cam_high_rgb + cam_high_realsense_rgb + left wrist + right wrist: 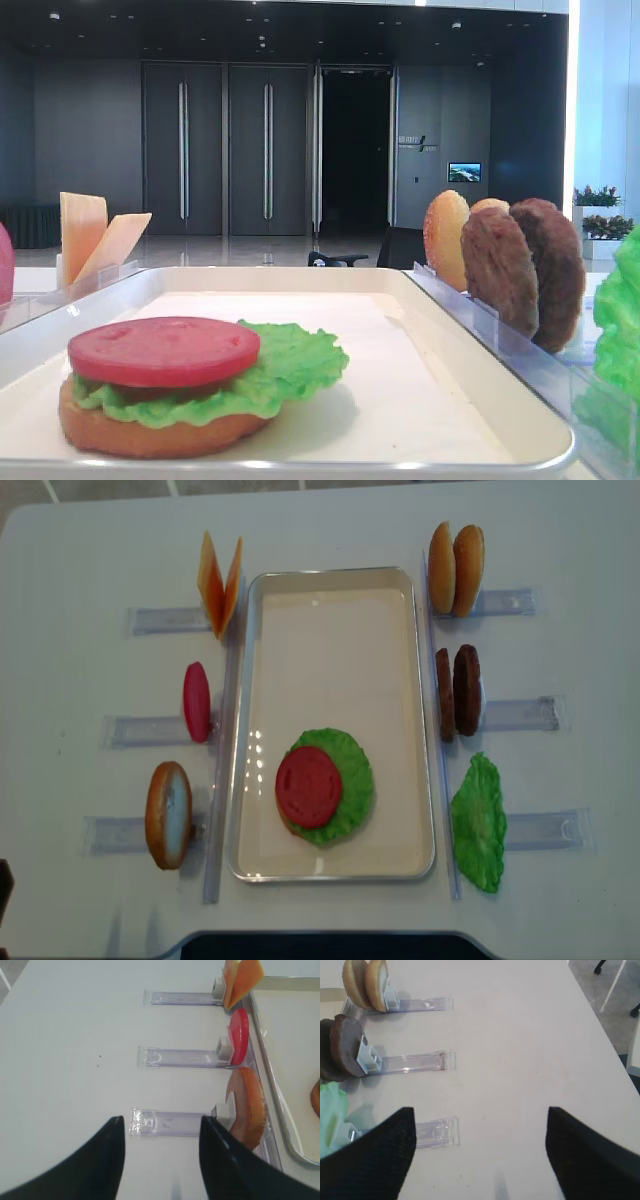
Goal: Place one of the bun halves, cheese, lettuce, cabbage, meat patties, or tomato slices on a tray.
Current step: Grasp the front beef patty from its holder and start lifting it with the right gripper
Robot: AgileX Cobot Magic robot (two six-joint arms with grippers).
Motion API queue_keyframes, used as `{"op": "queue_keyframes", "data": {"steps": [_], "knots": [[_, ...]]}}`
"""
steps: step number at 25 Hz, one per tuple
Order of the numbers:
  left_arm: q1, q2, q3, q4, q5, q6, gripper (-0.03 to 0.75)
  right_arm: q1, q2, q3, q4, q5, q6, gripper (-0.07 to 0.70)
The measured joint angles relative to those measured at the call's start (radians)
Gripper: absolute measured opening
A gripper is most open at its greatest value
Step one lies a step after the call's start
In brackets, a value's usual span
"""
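Overhead, only a sliver of the left gripper shows; wrist views crop both grippers to dark fingertips. Left gripper (160,1152) and right gripper (480,1147) hang released, holding nothing. Ahead, between them, the tray (262,585) carries a bun half (150,432), frilly lettuce (350,775) and a matte tomato slice (308,786), stacked.

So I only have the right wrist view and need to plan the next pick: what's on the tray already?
Observer: A bun half at the bottom, lettuce on it, a tomato slice on top, in the tray.
Operator: Any cheese left?
Observer: Yes, two cheese slices stand in the rack left of the tray.
Operator: And another tomato?
Observer: One spare tomato slice stands upright in the middle left rack.
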Motion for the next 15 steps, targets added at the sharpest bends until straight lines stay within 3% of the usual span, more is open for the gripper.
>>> {"op": "queue_keyframes", "data": {"steps": [15], "knots": [[0.0, 0.0, 0.0, 0.0, 0.0, 0.0, 0.257, 0.0, 0.072, 0.0, -0.003, 0.0, 0.0, 0.54]]}}
